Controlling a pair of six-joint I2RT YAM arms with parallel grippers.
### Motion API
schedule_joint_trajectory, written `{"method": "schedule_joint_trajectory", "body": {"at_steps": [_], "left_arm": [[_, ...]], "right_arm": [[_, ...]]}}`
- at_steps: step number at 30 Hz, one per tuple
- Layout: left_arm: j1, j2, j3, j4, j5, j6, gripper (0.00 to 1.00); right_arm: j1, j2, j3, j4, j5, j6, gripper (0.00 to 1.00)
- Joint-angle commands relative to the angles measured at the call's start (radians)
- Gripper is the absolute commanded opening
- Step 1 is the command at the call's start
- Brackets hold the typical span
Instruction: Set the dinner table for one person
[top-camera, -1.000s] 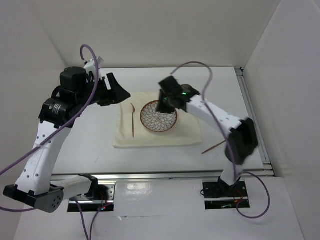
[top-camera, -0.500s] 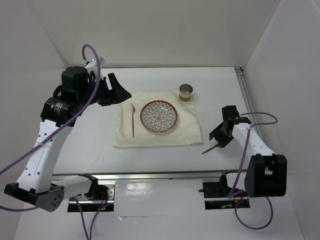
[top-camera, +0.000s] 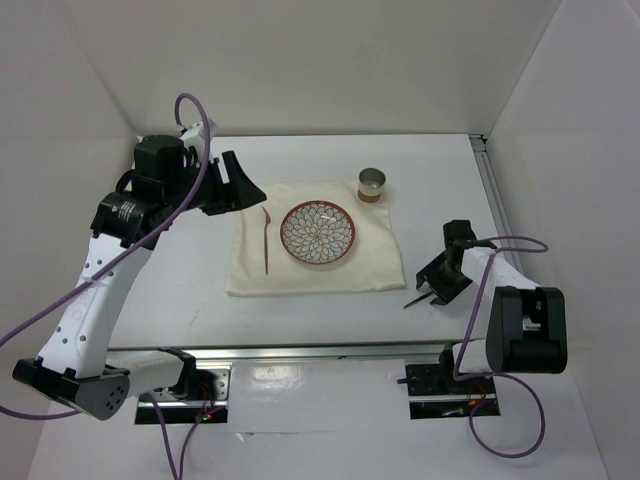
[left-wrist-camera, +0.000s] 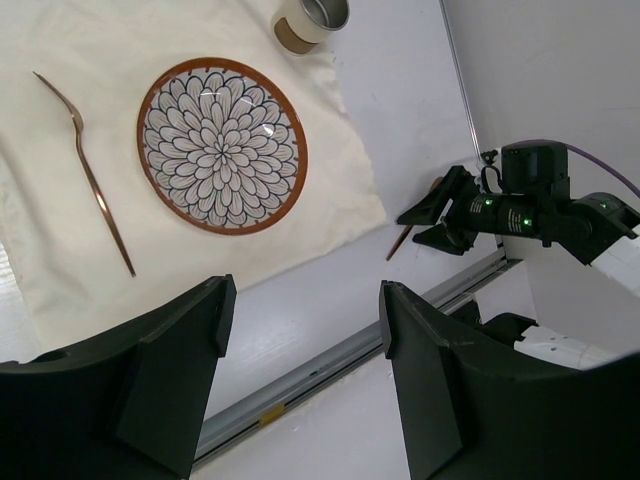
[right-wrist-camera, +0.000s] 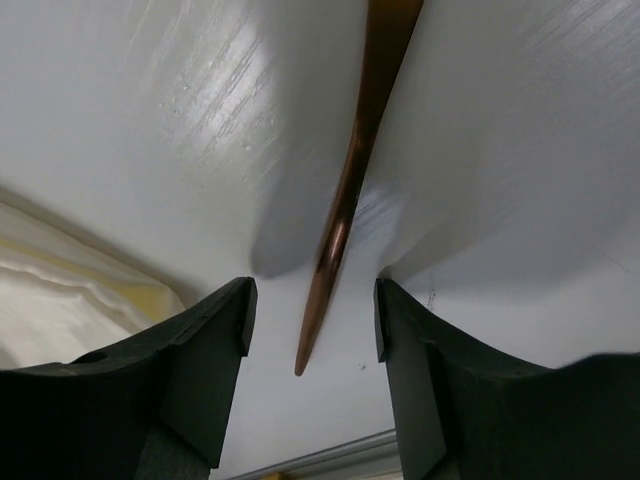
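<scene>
Copper utensil (right-wrist-camera: 347, 195) under right end effector (right-wrist-camera: 312, 292)

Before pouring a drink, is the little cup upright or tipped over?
Upright: the cup stands on its base at the cloth's corner, round opening facing up.

On the dinner table (top-camera: 440, 190) a cream cloth (top-camera: 372, 265) bears fork (top-camera: 266, 242), patterned plate (top-camera: 318, 234) and cup (top-camera: 372, 185) — beside it the right gripper (top-camera: 438, 293) hovers over a thin copper utensil (top-camera: 412, 300).

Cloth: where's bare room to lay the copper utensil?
Bare cloth lies right of the plate, below the cup, and along the near edge. Left of the plate the fork crowds it. The right hand straddles the utensil on the table.
</scene>
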Motion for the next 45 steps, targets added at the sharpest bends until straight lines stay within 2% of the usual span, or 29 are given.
{"method": "schedule_joint_trajectory", "body": {"at_steps": [1,5,12,13,18,26,30,32,35,37,45], "left_arm": [[0.005,0.005,0.005,0.047,0.011,0.016,0.76],[0.005,0.005,0.005,0.047,0.011,0.016,0.76],[0.005,0.015,-0.004,0.047,0.011,0.016,0.76],[0.005,0.015,-0.004,0.047,0.011,0.016,0.76],[0.005,0.015,-0.004,0.047,0.011,0.016,0.76],[0.005,0.024,-0.004,0.056,0.011,0.016,0.76],[0.005,0.044,0.014,0.056,0.011,0.016,0.76],[0.005,0.044,0.014,0.056,0.011,0.016,0.76],[0.005,0.044,0.014,0.056,0.002,0.016,0.76],[0.005,0.044,0.014,0.056,0.002,0.016,0.76],[0.005,0.035,0.014,0.038,-0.007,0.016,0.76]], "right_arm": [[-0.022,0.014,-0.032,0.078,0.011,-0.001,0.58],[-0.031,0.057,-0.006,0.088,0.035,-0.01,0.5],[-0.05,0.132,0.023,0.1,0.063,-0.019,0.28],[-0.05,0.132,0.032,0.109,0.063,-0.019,0.2],[-0.05,0.157,0.072,0.108,0.072,-0.042,0.0],[0.016,0.075,0.2,0.058,0.131,-0.174,0.0],[0.142,0.057,0.314,0.003,0.16,-0.237,0.0],[0.185,0.057,0.347,-0.006,0.125,-0.296,0.0],[0.269,0.106,0.404,0.015,-0.013,-0.37,0.0],[0.332,0.171,0.463,0.003,-0.049,-0.399,0.0],[0.374,0.368,0.586,0.006,-0.141,-0.466,0.0]]}}
